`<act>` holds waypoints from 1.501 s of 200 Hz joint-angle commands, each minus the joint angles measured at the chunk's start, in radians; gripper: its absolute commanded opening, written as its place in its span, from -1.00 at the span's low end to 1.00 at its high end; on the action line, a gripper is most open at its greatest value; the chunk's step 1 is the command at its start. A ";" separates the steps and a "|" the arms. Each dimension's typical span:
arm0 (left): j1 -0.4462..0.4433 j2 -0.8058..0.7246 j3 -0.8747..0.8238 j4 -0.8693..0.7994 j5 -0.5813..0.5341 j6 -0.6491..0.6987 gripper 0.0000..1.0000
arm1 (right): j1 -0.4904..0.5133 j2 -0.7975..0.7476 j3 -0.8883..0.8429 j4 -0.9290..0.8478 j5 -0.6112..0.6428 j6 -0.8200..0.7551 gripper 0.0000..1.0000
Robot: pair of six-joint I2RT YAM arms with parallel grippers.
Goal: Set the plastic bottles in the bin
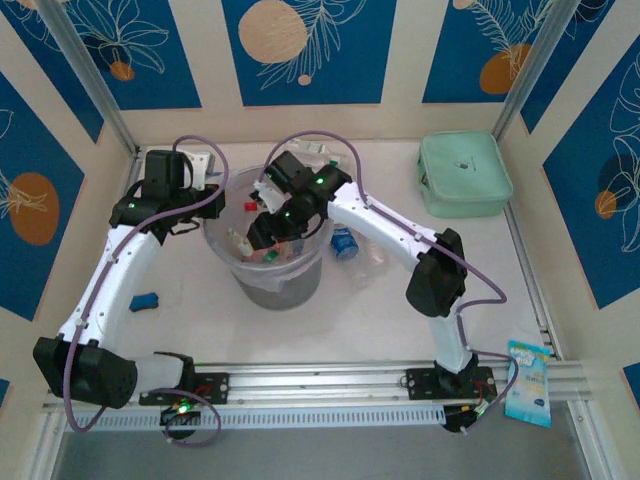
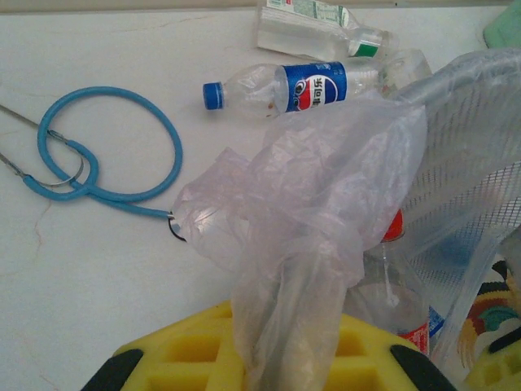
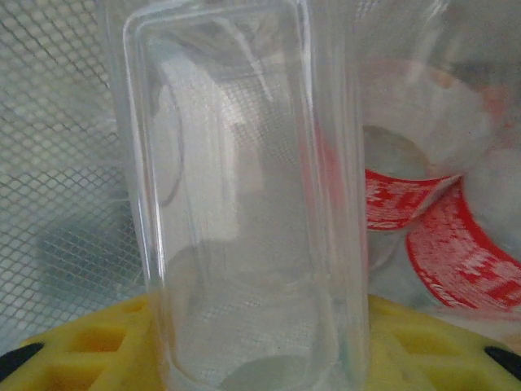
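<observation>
The bin [image 1: 266,278], a round translucent bucket, stands mid-table. My right gripper [image 1: 268,232] reaches down inside it. In the right wrist view that gripper [image 3: 252,358] is shut on a clear unlabelled plastic bottle [image 3: 244,204], beside red-labelled bottles [image 3: 444,232] and the bin's meshed wall [image 3: 57,122]. My left gripper [image 1: 203,208] is at the bin's left rim, and its yellow jaws [image 2: 285,346] are shut on a thin clear plastic bag [image 2: 309,187]. A red-capped bottle [image 2: 392,277] lies inside the bin [image 2: 476,155]. On the table lie a blue-capped, blue-labelled bottle [image 2: 285,88] and a green-capped one [image 2: 321,28].
A mint-green box [image 1: 463,173] sits at the back right. A blue stethoscope [image 2: 106,155] lies on the table left of the bag. A small blue object [image 1: 145,300] lies at the left, a blue packet [image 1: 528,382] at the front right, and a blue-labelled bottle [image 1: 343,242] right of the bin.
</observation>
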 commanded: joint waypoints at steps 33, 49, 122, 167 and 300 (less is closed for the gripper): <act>-0.011 -0.001 0.028 0.000 -0.010 0.026 -1.00 | 0.004 -0.045 -0.140 0.084 0.009 0.037 -0.61; -0.011 0.001 0.030 -0.009 -0.011 0.028 -1.00 | 0.002 -0.086 -0.132 0.079 0.023 0.028 -0.18; -0.012 0.000 0.061 -0.063 -0.034 0.045 -1.00 | -0.025 -0.206 -0.026 0.008 0.086 -0.031 0.52; -0.010 -0.016 0.061 -0.076 -0.050 0.040 -1.00 | -0.046 -0.261 0.009 0.007 0.097 -0.052 0.62; 0.040 0.026 0.189 -0.363 -0.165 0.143 -1.00 | -0.401 -0.603 -0.255 0.013 0.286 -0.037 0.69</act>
